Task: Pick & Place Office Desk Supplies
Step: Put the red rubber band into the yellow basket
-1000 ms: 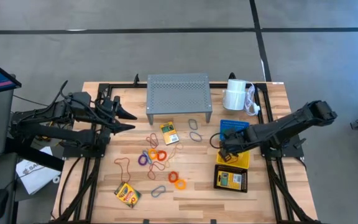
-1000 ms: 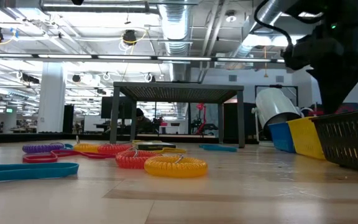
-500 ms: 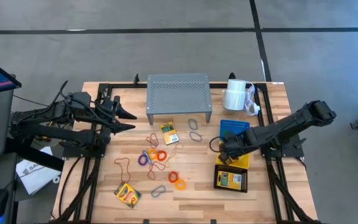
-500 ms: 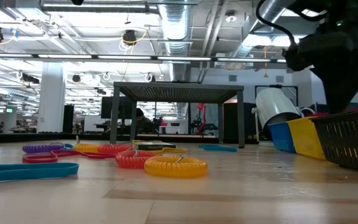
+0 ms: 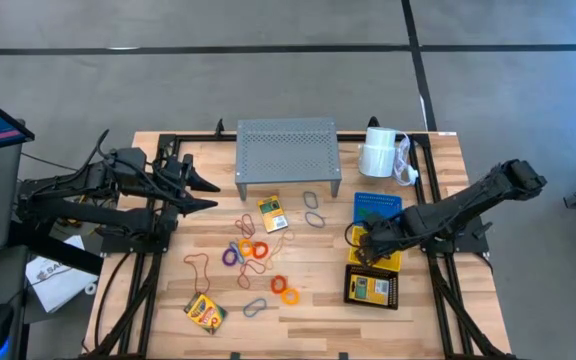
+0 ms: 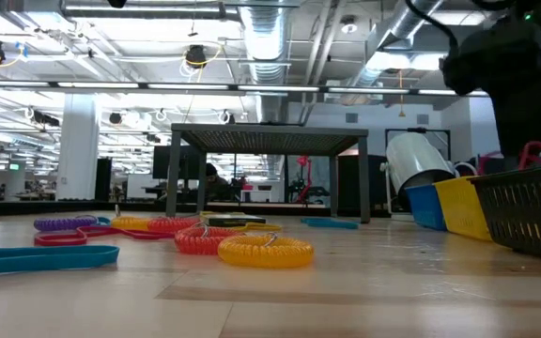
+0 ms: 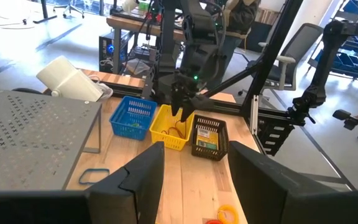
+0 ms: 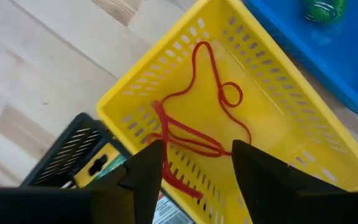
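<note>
While the right gripper [image 8: 191, 171] hung open above the yellow basket [image 8: 135, 93], the red loop [image 8: 191, 134] inside looked light and floppy, best pinched along one thin strand.

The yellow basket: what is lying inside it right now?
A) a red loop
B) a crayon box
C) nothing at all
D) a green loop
A: the right wrist view shows a thin red loop lying on the floor of the yellow basket, just ahead of the right hand, whose fingers are apart and hold nothing.
</note>
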You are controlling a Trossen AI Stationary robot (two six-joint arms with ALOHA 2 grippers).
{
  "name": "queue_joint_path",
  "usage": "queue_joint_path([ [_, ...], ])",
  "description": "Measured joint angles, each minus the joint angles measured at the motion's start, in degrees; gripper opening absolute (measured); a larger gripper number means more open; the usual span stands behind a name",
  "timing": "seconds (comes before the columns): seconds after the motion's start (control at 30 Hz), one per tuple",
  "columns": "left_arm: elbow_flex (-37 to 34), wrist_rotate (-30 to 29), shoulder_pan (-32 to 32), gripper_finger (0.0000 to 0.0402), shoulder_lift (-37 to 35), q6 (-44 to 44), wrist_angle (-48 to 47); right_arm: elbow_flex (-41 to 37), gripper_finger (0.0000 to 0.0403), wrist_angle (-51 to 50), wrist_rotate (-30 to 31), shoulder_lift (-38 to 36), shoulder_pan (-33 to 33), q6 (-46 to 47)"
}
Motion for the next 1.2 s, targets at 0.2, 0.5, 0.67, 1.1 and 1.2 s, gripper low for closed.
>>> queue_joint_path([
  [0.2,0.0,0.0,0.0,0.0173,0.0,0.0,0.0,0.0,0.0160,-3.2,-0.1,-2.6,-1.1,4.2],
  [0.5,0.0,0.0,0.0,0.0173,0.0,-0.5,0.0,0.0,0.0106,2.5,0.8,-1.0,-1.7,8.3],
  [0.67,0.0,0.0,0.0,0.0173,0.0,-1.5,0.1,-0.4,0.0103,1.2,1.7,-1.1,-2.7,11.4],
  [1.1,0.0,0.2,0.0,0.0173,0.0,-2.7,0.2,-11.2,0.0103,7.7,13.1,-14.0,8.0,31.6],
  [1.2,0.0,0.2,0.0,0.0173,0.0,-2.7,0.2,-13.5,0.0103,7.7,17.3,-17.7,12.2,37.5],
])
